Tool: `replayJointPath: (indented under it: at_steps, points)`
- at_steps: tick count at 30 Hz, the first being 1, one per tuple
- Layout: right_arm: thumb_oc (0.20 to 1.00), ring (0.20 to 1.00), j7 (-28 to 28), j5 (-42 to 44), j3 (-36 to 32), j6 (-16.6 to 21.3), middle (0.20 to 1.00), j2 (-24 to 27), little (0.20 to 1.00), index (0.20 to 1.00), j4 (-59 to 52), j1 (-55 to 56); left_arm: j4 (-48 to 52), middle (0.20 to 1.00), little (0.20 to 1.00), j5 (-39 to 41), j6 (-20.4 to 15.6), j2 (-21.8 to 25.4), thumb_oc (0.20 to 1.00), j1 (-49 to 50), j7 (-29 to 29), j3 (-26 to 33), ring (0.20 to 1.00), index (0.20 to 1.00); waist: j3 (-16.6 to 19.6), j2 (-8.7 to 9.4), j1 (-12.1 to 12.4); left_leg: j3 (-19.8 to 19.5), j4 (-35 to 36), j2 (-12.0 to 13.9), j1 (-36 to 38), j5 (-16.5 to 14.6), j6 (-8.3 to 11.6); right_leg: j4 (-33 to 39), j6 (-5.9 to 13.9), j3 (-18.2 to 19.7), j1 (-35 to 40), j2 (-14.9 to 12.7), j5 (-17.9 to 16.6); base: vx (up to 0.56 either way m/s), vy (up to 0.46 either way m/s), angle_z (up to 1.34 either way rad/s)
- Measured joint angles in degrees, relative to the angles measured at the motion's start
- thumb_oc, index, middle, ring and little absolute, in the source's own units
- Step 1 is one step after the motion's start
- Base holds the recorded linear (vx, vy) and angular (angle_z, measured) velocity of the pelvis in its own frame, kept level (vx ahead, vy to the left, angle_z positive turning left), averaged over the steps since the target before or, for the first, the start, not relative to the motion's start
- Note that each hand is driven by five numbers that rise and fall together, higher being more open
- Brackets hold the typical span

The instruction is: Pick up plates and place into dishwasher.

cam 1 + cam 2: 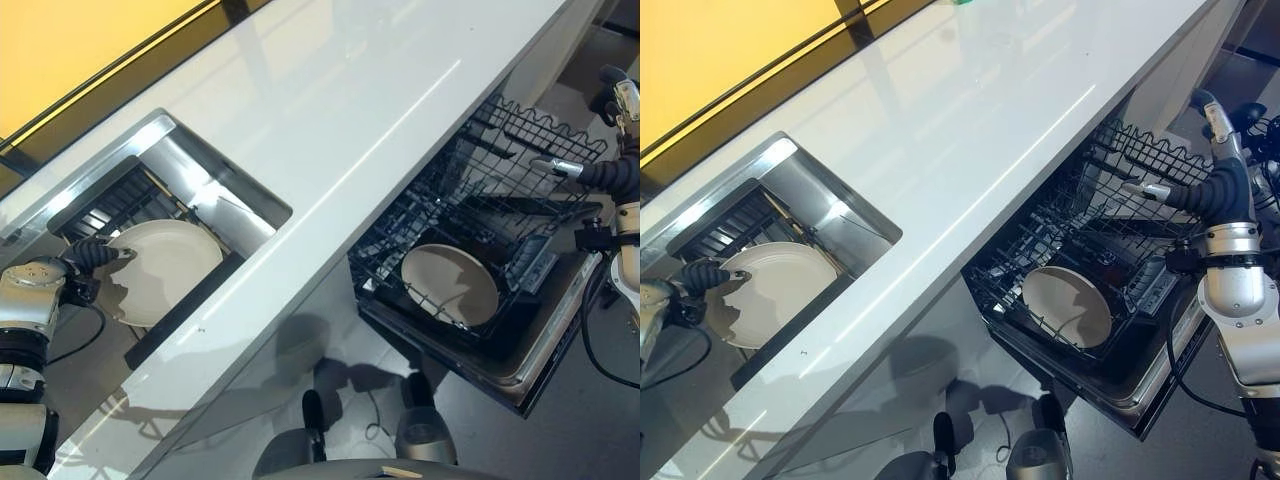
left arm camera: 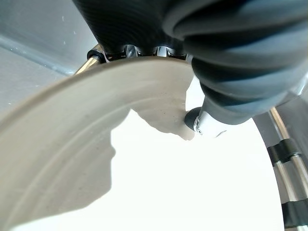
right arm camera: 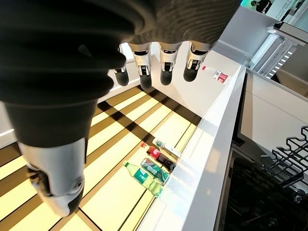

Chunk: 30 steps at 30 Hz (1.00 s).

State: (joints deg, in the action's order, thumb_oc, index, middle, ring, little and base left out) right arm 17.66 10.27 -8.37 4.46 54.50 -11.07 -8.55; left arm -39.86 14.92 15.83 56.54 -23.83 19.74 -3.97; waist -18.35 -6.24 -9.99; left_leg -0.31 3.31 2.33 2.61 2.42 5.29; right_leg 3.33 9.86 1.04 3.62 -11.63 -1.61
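White counter, sink, bottles

eyes: head, down, share sink + rack | wrists: very close

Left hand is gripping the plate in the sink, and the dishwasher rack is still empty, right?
Not empty: the left eye view shows a plate already in the rack. The left hand does grip the other plate in the sink.
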Motion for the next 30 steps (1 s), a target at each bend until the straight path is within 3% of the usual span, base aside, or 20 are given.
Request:
replayJointPath:
  at_steps: [8, 15, 24, 30]
  points:
    - [1.0, 1.0, 0.5, -0.2, -2.4, 0.8, 1.0, -3.3, 1.0, 1.0, -0.2, 2.8, 5.2, 0.2, 0.2, -0.8, -8.0, -4.9, 0.2, 4.2, -20.1, 6.1, 0.2, 0.2, 1.2, 0.61, 1.6, -0.1, -0.1, 0.2, 0.2, 0.0, 0.0, -0.1, -0.06, -0.1, 0.2, 0.2, 0.0, 0.0, -0.05, 0.0]
    - [1.0, 1.0, 0.5, -1.3, -2.5, 2.1, 1.0, -8.2, 1.0, 1.0, -0.2, 4.3, 16.3, 0.2, 0.2, -5.1, -14.1, -7.0, 0.2, 7.5, -37.7, 12.9, 0.2, 0.2, 4.7, 4.04, 3.5, -0.6, -0.1, 0.3, -0.1, 0.0, 0.06, 0.0, -0.13, -0.4, 0.2, 0.3, 0.0, -0.01, -0.051, 0.02]
    - [1.0, 1.0, 1.9, -4.0, -2.6, 3.2, 1.0, -9.4, 1.0, 1.0, -0.2, 4.6, 23.3, 0.2, 0.2, -7.4, -20.5, -10.9, 0.2, 9.6, -50.1, 17.5, 0.2, 0.2, 7.0, 5.58, 4.8, -1.7, 0.1, 0.5, 0.7, 0.0, 0.16, 0.5, -0.28, -1.5, 1.9, 0.5, 0.1, 0.0, -0.027, 0.06]
    - [1.0, 1.0, 4.7, -4.6, -2.6, 4.4, 1.0, -9.4, 1.0, 1.0, -1.9, 3.8, 32.5, 0.2, 0.2, -7.5, -24.7, -11.6, 0.2, 10.4, -52.6, 18.3, 0.2, 0.2, 8.6, 6.83, 6.6, -2.0, 0.1, 0.5, 0.7, 0.1, 0.32, 0.9, -0.33, -1.6, 2.3, 0.6, 0.0, -0.03, -0.039, 0.02]
